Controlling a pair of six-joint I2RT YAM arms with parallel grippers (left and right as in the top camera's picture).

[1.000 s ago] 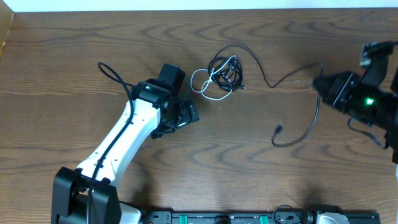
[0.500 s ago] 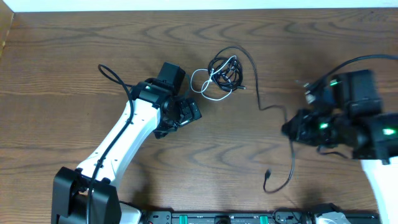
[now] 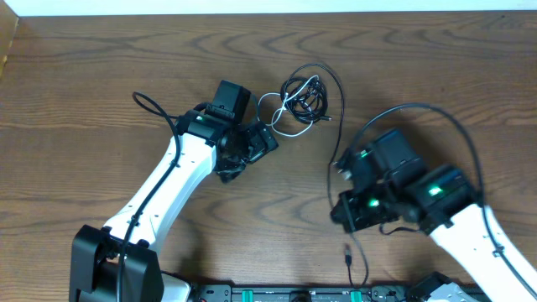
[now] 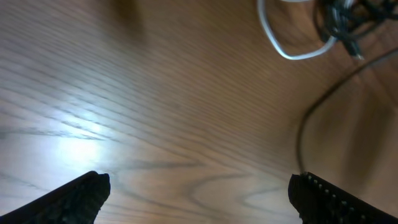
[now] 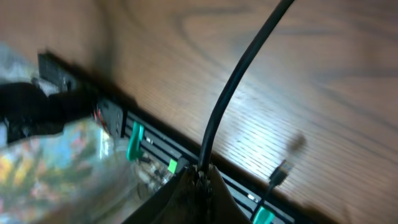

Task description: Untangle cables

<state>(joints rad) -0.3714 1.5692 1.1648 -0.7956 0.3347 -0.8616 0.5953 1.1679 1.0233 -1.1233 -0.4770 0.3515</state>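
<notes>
Cable [image 5: 231, 93], thin and black, tight in right hand [image 5: 200, 177]; left hand [image 4: 199, 185] agape over grained wooden table [image 4: 155, 93].

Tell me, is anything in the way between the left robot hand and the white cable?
No. Only bare table lies between the open left gripper and the white cable. The right gripper grips a black cable elsewhere.
</notes>
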